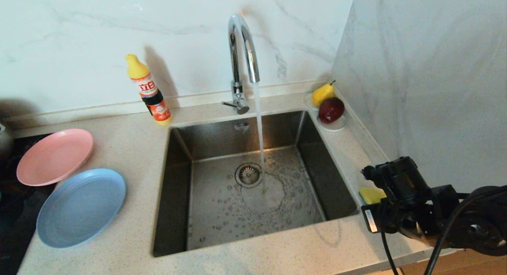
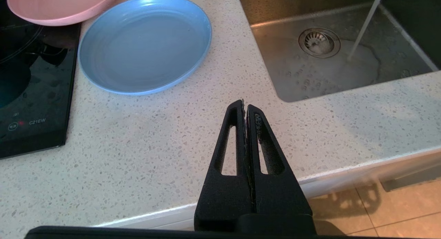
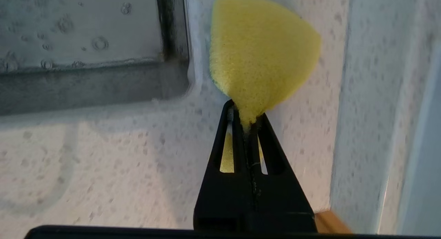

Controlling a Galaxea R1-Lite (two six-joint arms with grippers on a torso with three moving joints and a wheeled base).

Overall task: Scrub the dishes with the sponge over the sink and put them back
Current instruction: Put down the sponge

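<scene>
- The right gripper (image 3: 247, 123) is closed on the narrow end of the yellow sponge (image 3: 262, 56); in the head view it sits at the lower right of the frame, over the counter (image 1: 130, 148) just right of the sink (image 1: 301, 168).
- The sponge's wide end fans out beyond the fingertips, close to the sink's near right corner; whether it touches the counter cannot be told.
- Water runs from the chrome tap (image 1: 241, 41) onto the sink floor beside the drain (image 1: 248, 174).
- The left gripper (image 2: 245, 106) is shut and empty, above the counter's front edge, between the blue plate (image 2: 144, 42) and the sink.
- The pink plate (image 1: 54, 156) lies at the left of the head view, partly on a black cooktop (image 2: 31, 94), just beside the blue plate.
- A detergent bottle (image 1: 149, 90) stands behind the sink at upper left.
- A yellow pear (image 1: 323, 93) and a red apple (image 1: 331, 109) rest on a white saucer (image 1: 336, 126) at the sink's far right corner.
</scene>
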